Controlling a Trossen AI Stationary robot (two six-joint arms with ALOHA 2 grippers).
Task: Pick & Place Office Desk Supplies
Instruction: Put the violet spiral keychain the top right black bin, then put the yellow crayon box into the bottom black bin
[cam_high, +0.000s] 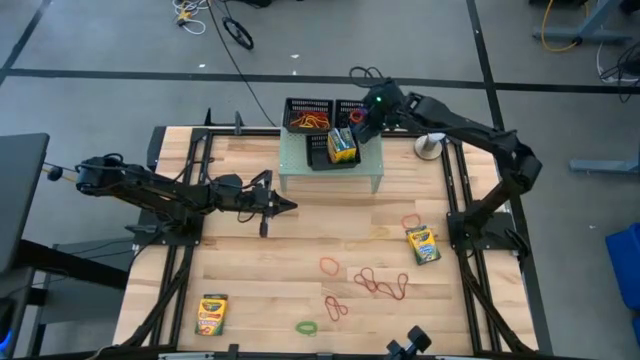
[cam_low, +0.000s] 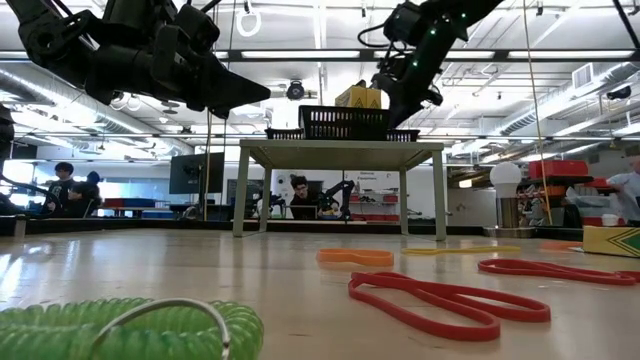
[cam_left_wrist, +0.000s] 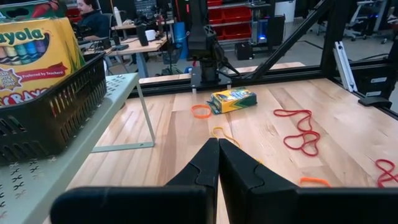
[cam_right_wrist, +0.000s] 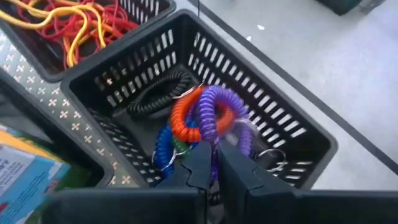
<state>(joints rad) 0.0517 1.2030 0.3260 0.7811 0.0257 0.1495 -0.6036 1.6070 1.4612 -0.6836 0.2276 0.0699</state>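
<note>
Tabletop crayon box (cam_high: 423, 244) lies lengthwise front-to-back.

Three black mesh trays (cam_high: 307, 111) sit up on one pale green riser (cam_high: 330, 172). Two crayon boxes (cam_high: 212, 314) lie on the wooden table (cam_high: 270, 270), plus one in a tray.

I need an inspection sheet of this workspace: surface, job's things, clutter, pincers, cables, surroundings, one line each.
Surface: wooden table, pale green riser at its far side.
Job's things: crayon boxes on the table, another in a tray; red bands and green coil loose; coils in the mesh tray.
Clutter: white object on the far right edge.
Pincers: left pincer shut, empty, above table; right pincer over the coils, grip unclear.
Cables: on floor.
Surroundings: people at desks.
</note>
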